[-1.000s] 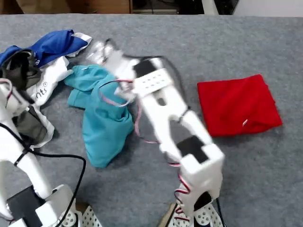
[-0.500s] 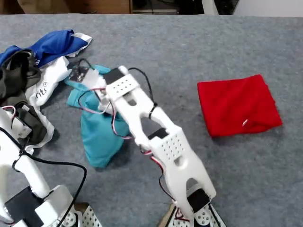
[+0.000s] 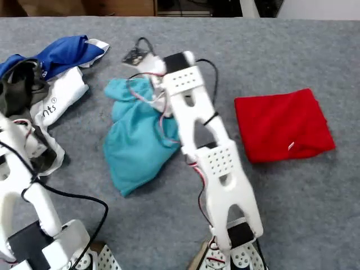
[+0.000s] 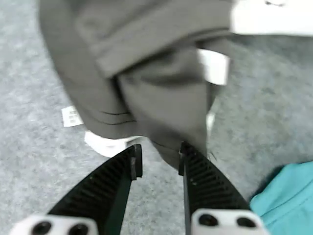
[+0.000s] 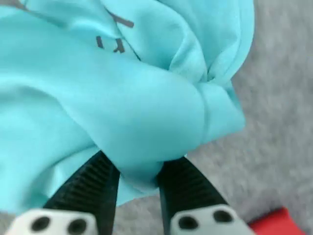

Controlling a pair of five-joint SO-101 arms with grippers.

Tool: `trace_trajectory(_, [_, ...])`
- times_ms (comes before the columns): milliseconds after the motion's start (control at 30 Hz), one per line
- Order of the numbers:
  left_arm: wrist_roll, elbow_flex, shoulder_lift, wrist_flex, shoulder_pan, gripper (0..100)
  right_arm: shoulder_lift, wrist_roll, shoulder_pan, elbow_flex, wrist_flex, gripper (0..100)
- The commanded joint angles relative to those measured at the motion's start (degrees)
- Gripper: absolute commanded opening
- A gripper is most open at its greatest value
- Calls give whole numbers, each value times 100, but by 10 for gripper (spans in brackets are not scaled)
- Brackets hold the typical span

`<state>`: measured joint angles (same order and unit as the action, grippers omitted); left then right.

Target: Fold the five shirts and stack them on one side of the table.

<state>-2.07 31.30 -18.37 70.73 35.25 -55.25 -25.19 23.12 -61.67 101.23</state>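
Note:
A teal shirt (image 3: 136, 140) lies crumpled at the table's middle. My right gripper (image 3: 151, 89) is at its far edge, and in the right wrist view the gripper (image 5: 134, 169) is shut on a fold of the teal shirt (image 5: 122, 98). A folded red shirt (image 3: 282, 124) lies at the right. Blue (image 3: 63, 52), white (image 3: 61, 97) and dark grey (image 3: 19, 84) shirts are heaped at the far left. My left gripper (image 3: 27, 143) hovers over the heap. It (image 4: 159, 156) stands only partly open, with the hem of the dark grey shirt (image 4: 156, 93) reaching between its fingertips.
Grey carpet-like cloth (image 3: 292, 50) covers the table. The right arm's white links (image 3: 216, 163) stretch from the near edge across the middle. The left arm's base (image 3: 39, 242) and black cable sit at the near left corner.
The right arm swung left onto the teal shirt, then back right, dragging the shirt toward the centre. The left arm shifted slightly over the heap.

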Motion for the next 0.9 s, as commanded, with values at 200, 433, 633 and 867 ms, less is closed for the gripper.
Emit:
trace_trajectory(200, [-44, -35, -136, -70, -1802, 133, 1886, -431, -927, 2132, 97, 11])
trace_trajectory(433, [-44, 299, -127, -62, -3341, 133, 3266, -413, -901, 2958, -308, 12])
trace_trajectory(633, [79, 1486, -127, -475, -4501, 133, 3371, -448, -637, 3415, -1178, 13])
trace_trajectory(867, [325, 1943, -136, -589, -5125, 133, 3371, -396, -189, 3960, -1618, 13])
